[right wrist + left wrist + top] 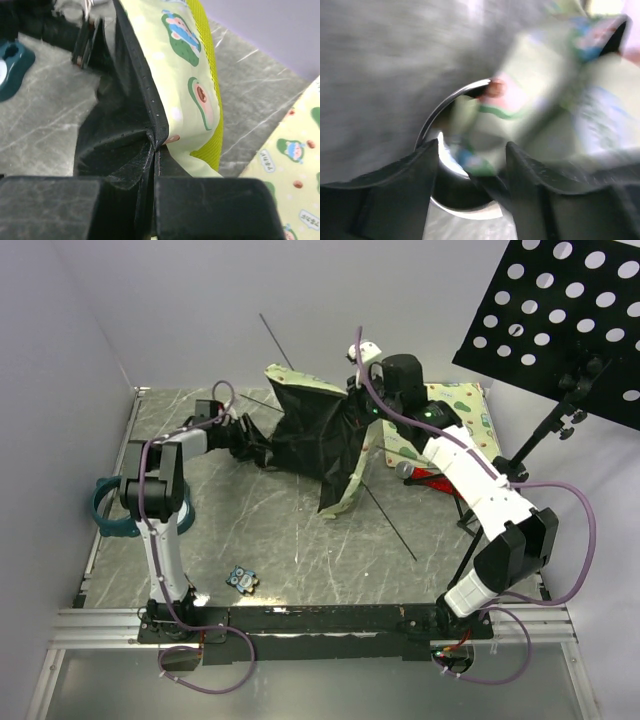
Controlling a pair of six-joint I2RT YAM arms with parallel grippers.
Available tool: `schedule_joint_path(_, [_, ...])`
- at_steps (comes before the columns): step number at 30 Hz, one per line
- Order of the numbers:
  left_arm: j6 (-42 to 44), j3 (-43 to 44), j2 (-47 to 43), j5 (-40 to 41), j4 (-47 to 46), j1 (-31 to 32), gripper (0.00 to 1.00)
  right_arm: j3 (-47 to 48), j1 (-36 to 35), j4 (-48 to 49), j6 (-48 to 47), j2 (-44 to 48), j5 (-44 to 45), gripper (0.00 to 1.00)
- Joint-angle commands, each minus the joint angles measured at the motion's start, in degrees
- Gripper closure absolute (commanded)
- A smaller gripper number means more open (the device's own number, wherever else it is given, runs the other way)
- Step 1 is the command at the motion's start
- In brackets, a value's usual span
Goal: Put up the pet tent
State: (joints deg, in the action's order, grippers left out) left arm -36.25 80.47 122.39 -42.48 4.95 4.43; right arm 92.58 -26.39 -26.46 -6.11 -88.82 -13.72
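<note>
Grey table (270, 540) first: a thin pole (390, 525) lies loose on it, near the arms. Farther in, the pet tent (310, 435) sags mid-table, floppy, not a dome yet. The right gripper (152, 182) is pressed together on its black edge. The left gripper (472, 150) has its fingers spread, with blurry tent cloth in the gap. I think this is the stretching-out step. Next, the left fingers must move clear of the cloth.

White-and-black arm links (470, 480), looping purple cables (594, 530), blocky black jaws.
</note>
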Motion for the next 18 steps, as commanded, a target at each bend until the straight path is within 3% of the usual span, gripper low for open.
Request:
schedule_joint_path(1, [9.6, 5.3, -3.5, 12.8, 12.4, -4.2, 0.37, -0.3, -2.5, 5.6, -0.7, -0.7, -0.2, 1.0])
schedule_joint_path(5, [15.1, 9.7, -4.6, 21.0, 17.1, -10.3, 0.36, 1.4, -5.2, 8.0, -1.5, -3.4, 0.9, 1.0])
schedule_joint_path(11, [21.7, 16.6, -4.8, 23.6, 21.2, -17.9, 0.35, 9.7, -5.8, 8.8, -1.4, -8.1, 3.8, 1.0])
schedule_joint_path(14, [28.7, 19.6, -6.5, 11.2, 22.8, -21.6, 0.34, 11.1, -4.9, 9.7, -1.8, -7.1, 7.6, 1.0])
schedule_joint_path(16, [35.2, 21.3, -7.9, -0.3, 30.7, -21.4, 0.35, 11.6, -4.4, 9.0, -2.1, -5.7, 9.2, 1.0])
schedule_joint_path(18, [38.7, 16.1, -11.6, -13.0, 33.5, -20.3, 0.35, 11.1, -3.9, 8.7, -2.5, -3.5, 11.2, 1.0])
